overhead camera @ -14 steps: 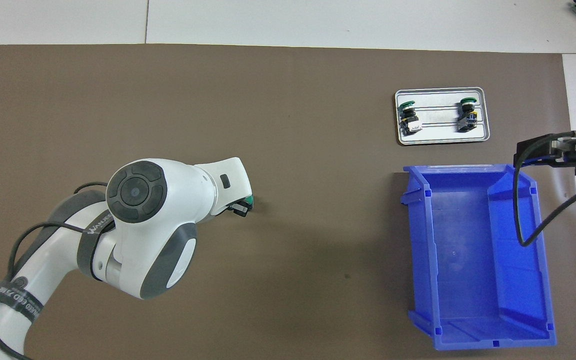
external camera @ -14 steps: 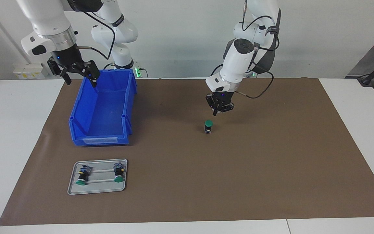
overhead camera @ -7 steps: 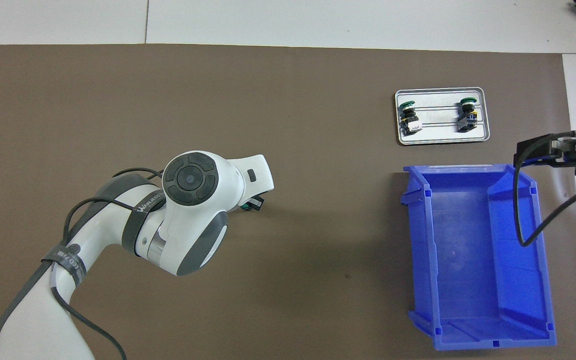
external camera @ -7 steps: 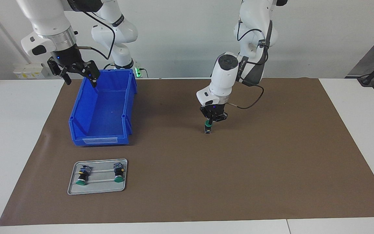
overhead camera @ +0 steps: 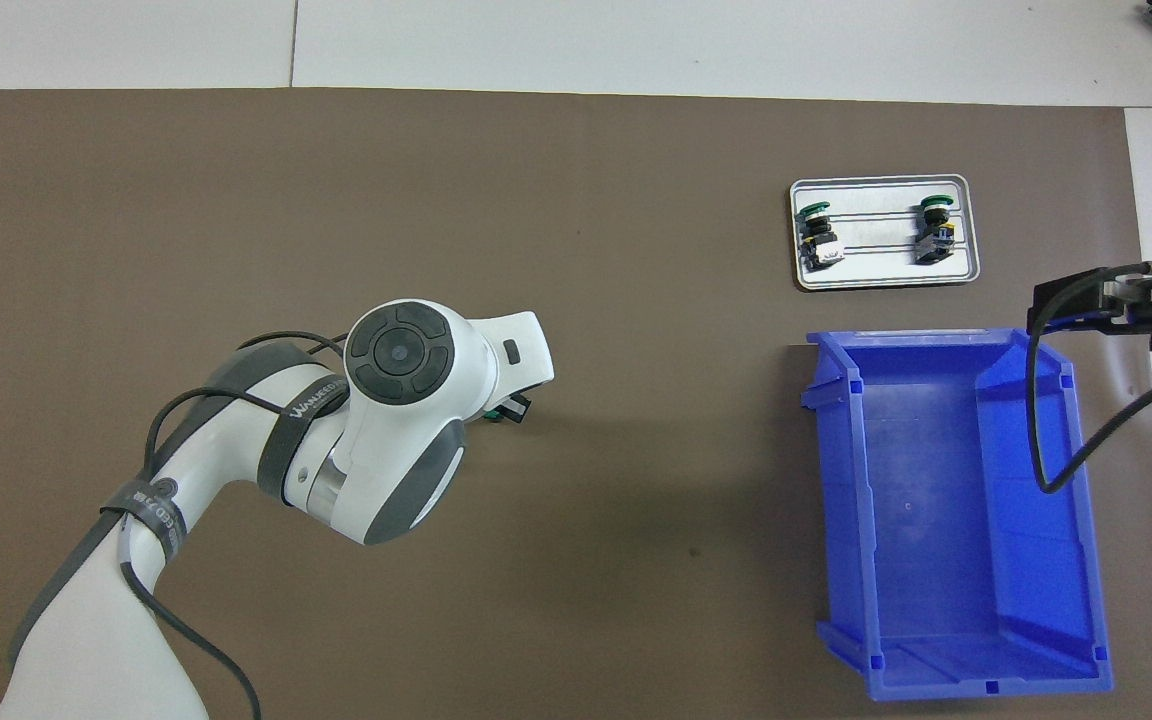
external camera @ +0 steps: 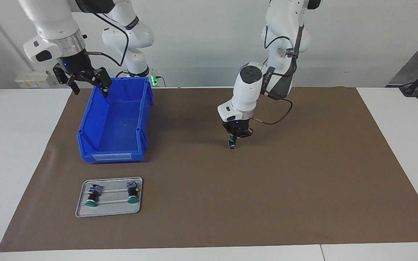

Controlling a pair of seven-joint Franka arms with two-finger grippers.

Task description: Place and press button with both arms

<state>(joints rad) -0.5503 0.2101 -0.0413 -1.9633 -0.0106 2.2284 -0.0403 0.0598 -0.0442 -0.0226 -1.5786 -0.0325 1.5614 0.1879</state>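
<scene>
While standing upright mid-mat, the button (external camera: 232, 142) is pressed from above by the clenched left claw (external camera: 235, 136).
Right claw (external camera: 85, 82), fingers spread and empty, waits over the blue bin (external camera: 96, 145)'s rim nearest the tray.

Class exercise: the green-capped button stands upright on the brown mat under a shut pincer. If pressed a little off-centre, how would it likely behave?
The button looks tall on a narrow base with a wider cap, so it would probably tip. Toppled, its round body may roll, though its blocky end might stop it. The shut left pincer bears on its cap from above, probably steadying it.
</scene>
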